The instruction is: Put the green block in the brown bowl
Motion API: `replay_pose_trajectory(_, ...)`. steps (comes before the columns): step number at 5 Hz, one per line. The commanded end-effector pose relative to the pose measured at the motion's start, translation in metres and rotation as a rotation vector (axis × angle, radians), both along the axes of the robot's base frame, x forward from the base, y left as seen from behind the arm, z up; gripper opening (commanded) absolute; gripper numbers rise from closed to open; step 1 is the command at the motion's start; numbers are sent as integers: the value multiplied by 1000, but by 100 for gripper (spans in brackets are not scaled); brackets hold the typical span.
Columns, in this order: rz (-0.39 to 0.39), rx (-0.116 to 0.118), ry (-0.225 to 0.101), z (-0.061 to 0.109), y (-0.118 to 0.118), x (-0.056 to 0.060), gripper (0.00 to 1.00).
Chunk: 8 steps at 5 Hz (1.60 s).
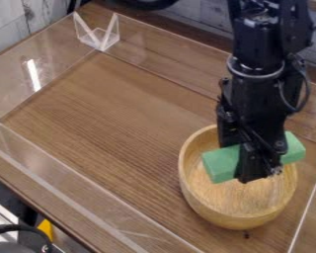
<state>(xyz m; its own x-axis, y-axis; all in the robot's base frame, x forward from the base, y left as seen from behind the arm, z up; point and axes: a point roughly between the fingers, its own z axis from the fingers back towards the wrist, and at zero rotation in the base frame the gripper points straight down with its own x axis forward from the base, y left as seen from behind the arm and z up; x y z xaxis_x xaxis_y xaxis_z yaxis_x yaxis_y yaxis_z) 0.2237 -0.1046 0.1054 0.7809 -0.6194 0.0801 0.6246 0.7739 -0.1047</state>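
Above the brown bowl [240,193] at the worktop's [108,119] right side, the black arm stands upright, its pincer [259,170] pointing straight down, clenched on the green block [253,156], held over the bowl's hollow.

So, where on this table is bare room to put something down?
The wood table is bare from the clear folded stand at the back to the front-left edge. It is crowded only at the right, where the tool holds the green block over the brown bowl.
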Motion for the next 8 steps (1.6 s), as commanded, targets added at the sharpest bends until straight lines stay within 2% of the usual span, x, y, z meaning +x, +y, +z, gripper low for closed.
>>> replay_pose_trajectory(1,6,-24,-70,16,-4,7,0)
replay_pose_trajectory(8,11,-18,-39,1,-3,3,0)
